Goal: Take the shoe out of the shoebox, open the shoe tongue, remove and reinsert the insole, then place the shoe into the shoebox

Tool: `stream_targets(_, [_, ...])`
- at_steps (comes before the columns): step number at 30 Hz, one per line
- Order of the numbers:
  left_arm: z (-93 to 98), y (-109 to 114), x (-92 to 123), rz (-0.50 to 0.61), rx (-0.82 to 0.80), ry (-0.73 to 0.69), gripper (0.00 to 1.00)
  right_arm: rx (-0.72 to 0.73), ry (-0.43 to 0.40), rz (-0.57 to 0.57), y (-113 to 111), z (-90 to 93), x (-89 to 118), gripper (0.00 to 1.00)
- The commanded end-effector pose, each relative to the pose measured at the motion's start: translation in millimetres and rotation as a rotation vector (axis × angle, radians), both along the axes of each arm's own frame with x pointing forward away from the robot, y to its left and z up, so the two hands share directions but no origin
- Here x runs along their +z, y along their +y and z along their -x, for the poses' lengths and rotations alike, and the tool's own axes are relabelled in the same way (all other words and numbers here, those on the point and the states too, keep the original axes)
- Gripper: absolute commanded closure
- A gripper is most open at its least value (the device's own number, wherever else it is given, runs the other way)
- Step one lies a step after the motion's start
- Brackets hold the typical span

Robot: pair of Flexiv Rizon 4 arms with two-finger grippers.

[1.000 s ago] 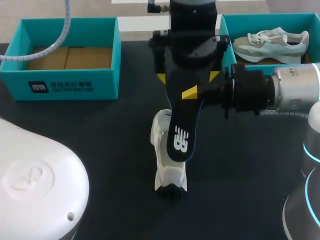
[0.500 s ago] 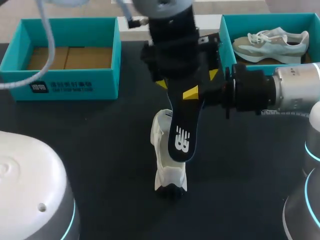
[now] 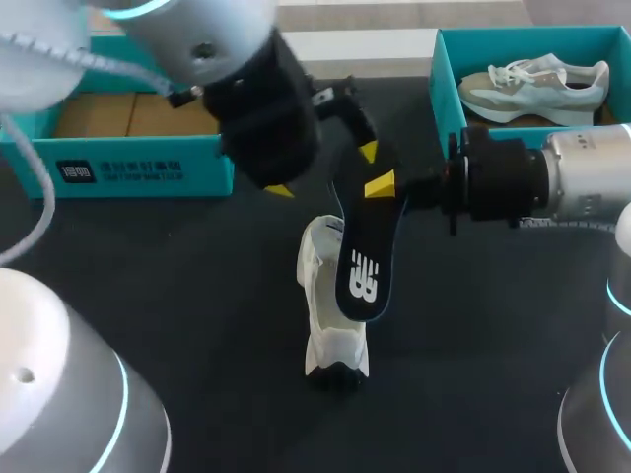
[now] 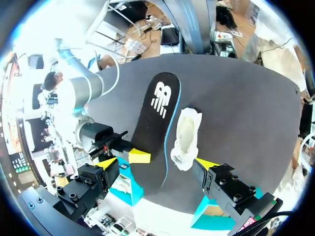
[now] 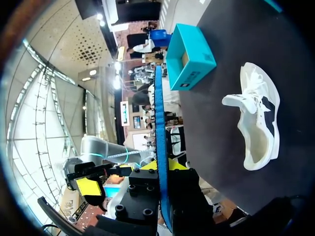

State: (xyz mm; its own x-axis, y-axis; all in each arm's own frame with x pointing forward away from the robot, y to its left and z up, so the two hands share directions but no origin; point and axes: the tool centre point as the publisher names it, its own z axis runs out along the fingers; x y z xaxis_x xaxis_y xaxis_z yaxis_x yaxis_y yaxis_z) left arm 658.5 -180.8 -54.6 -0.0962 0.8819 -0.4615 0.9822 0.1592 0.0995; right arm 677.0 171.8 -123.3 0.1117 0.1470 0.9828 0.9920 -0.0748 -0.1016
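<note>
My right gripper [image 3: 383,187] is shut on the wide end of a black insole [image 3: 363,266] with a blue edge, holding it in the air over the white shoe [image 3: 330,320] on the black table. In the right wrist view the insole [image 5: 159,142] stands edge-on between the fingers of the right gripper [image 5: 166,169], and the shoe [image 5: 258,123] lies on the table ahead. My left gripper [image 3: 323,169] is open just behind the insole, holding nothing. In the left wrist view, the insole [image 4: 157,118] and the shoe [image 4: 186,140] lie ahead of the left gripper [image 4: 155,162].
A teal shoebox [image 3: 128,163] with a bare cardboard floor stands at the back left. A second teal box [image 3: 442,84] at the back right holds a grey-white sneaker [image 3: 537,84]. My left arm's black wrist [image 3: 261,118] hangs over the table's back middle.
My left arm has swung from above the insole toward the left, its gripper staying open. The right gripper and the insole have hardly moved.
</note>
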Motion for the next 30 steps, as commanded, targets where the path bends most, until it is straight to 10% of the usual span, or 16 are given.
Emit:
stream_targets(1, [0.5,18,-12,0.808,-0.064,-0.087,0.00,0.002,0.002,0.006,0,1.5,1,1.00])
stream_targets(21, [0.5,18,-12,0.808,-0.064,-0.087,0.00,-0.009,0.006,-0.005,2,8.4,-2,1.00])
stream_targets(30, [-7.1,30,-41,1.019,0.025,-0.084,0.00,-0.019,-0.008,-0.022,1,5.3,2,1.00])
